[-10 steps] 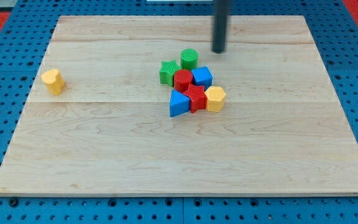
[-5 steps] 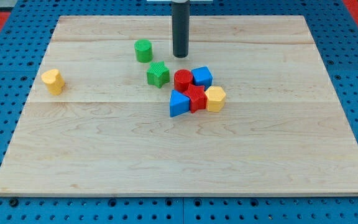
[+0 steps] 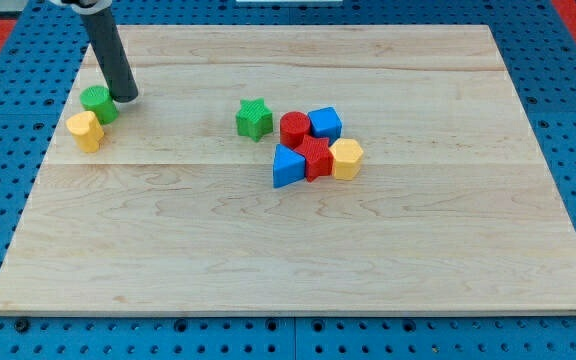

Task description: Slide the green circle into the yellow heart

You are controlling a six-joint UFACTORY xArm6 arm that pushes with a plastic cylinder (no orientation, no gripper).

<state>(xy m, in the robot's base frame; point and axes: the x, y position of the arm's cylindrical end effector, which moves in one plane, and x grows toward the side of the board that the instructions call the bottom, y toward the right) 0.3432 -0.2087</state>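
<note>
Pale wooden board [image 3: 298,250] on blue pegboard, red matting at the upper corners. Near the board's left edge, toward the far-left corner: green circle [image 3: 97,102] pressed against the top of the yellow heart [image 3: 85,131], apparently touching. Tip [image 3: 126,97] planted just to the circle's right, close beside or against it; plain rod, nothing to open, nothing held.

Mid-board, well apart: green star [image 3: 254,118], then a tight cluster of red circle [image 3: 294,128], blue cube [image 3: 325,123], blue triangle [image 3: 288,166], red block [image 3: 316,157], yellow hexagon [image 3: 346,158].

Risks, as judged: further push leftward likely to shove circle past the heart or drive both toward the left edge and off; off-centre contact could spin the circle away.

No brands, labels or legible writing anywhere.
</note>
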